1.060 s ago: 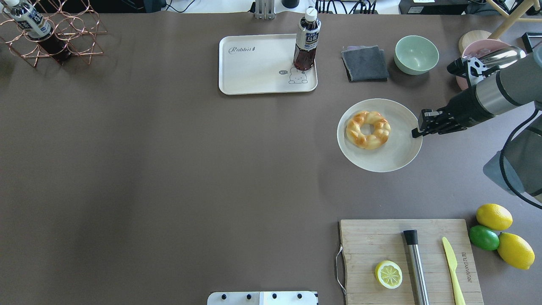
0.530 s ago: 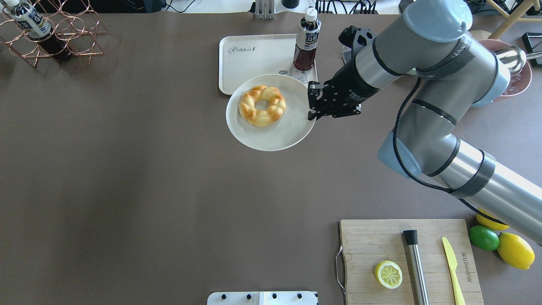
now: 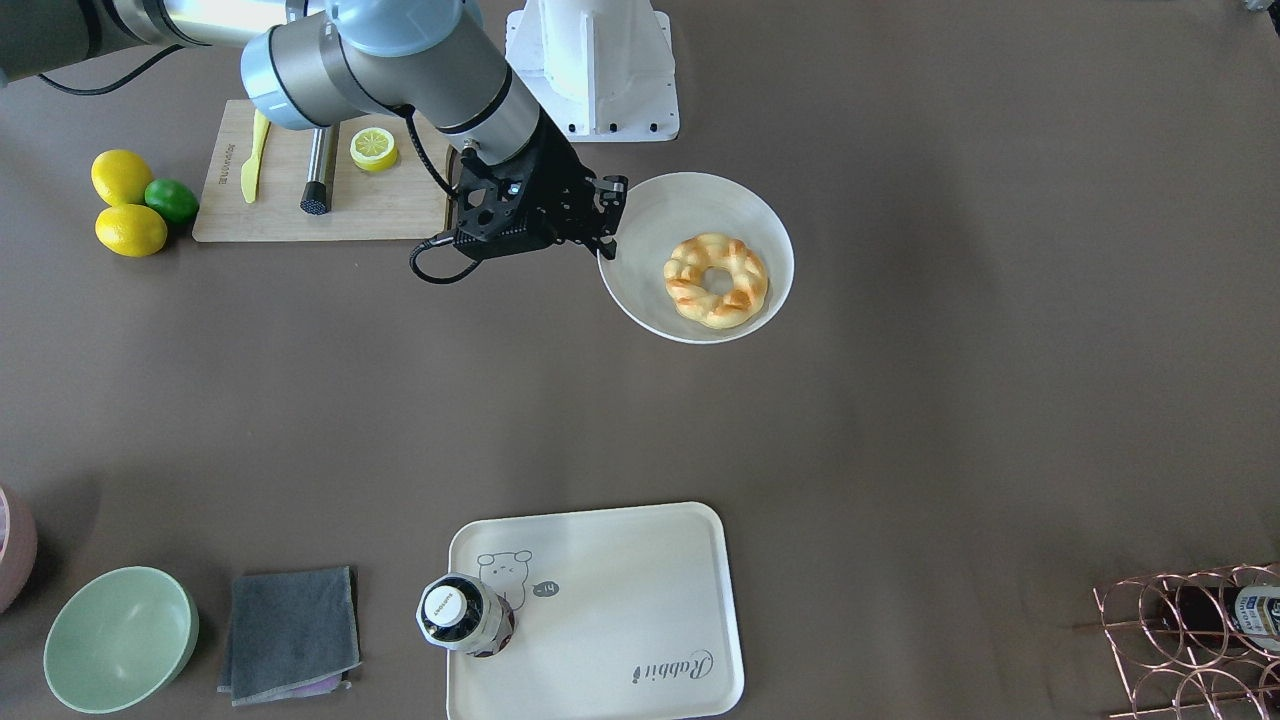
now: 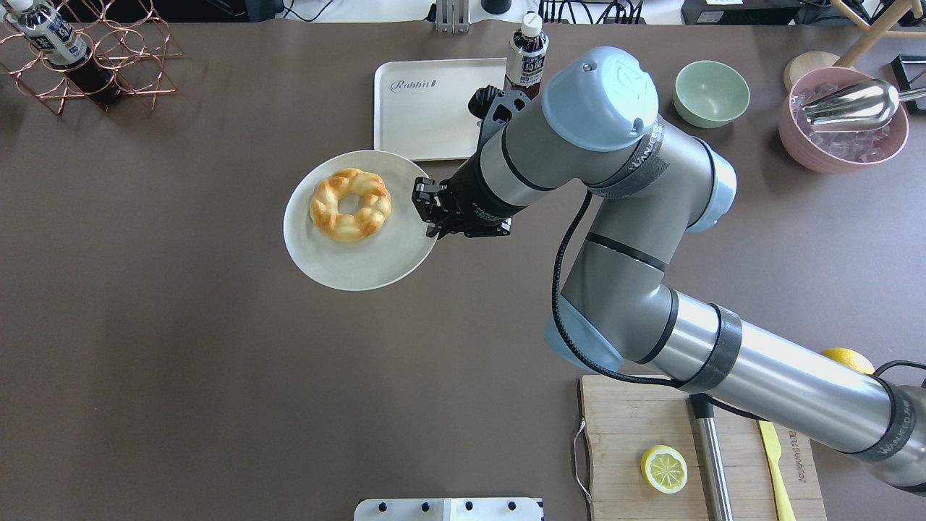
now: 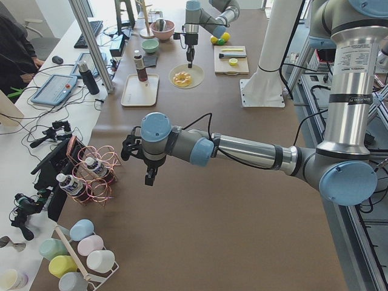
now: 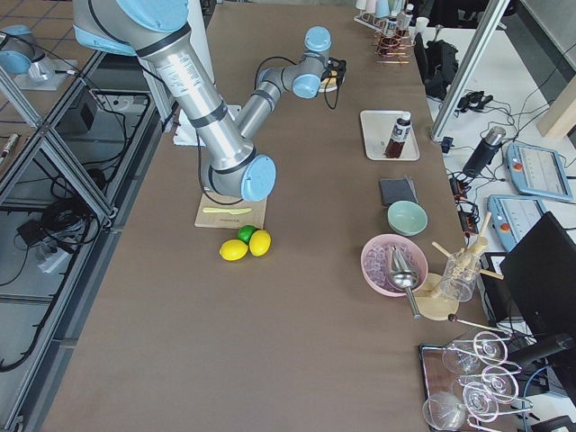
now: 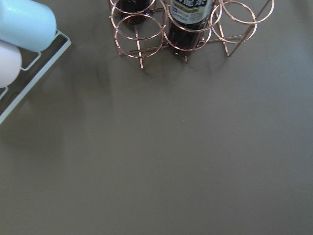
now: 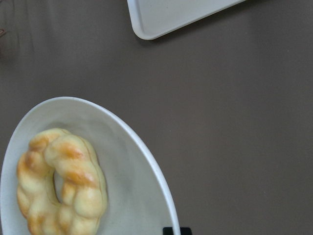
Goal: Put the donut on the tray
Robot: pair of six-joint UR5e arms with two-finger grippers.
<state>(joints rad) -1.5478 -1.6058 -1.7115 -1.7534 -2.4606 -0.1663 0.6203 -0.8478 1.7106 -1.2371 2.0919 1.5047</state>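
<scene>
The golden twisted donut (image 4: 351,204) lies on a round white plate (image 4: 376,264). My right gripper (image 4: 428,210) is shut on the plate's right rim and holds it over the table, in front of and left of the cream tray (image 4: 427,116). The front-facing view shows the donut (image 3: 716,280), the plate (image 3: 655,215), the gripper (image 3: 606,225) and the tray (image 3: 620,590). The right wrist view shows the donut (image 8: 61,188), the plate (image 8: 132,156) and a corner of the tray (image 8: 166,14). My left gripper (image 5: 149,177) shows only in the exterior left view; it is empty, but I cannot tell whether it is open or closed.
A dark drink bottle (image 4: 526,58) stands on the tray's right side. A copper wire rack (image 4: 108,58) with bottles is far left. A green bowl (image 4: 711,92), a pink ice bowl (image 4: 843,134), a cutting board (image 4: 622,434) with a lemon half and a grey cloth (image 3: 290,630) lie on the right.
My right arm has carried the plate with the donut leftward, from the table's right side past the tray's front edge to a spot left of the tray's front.
</scene>
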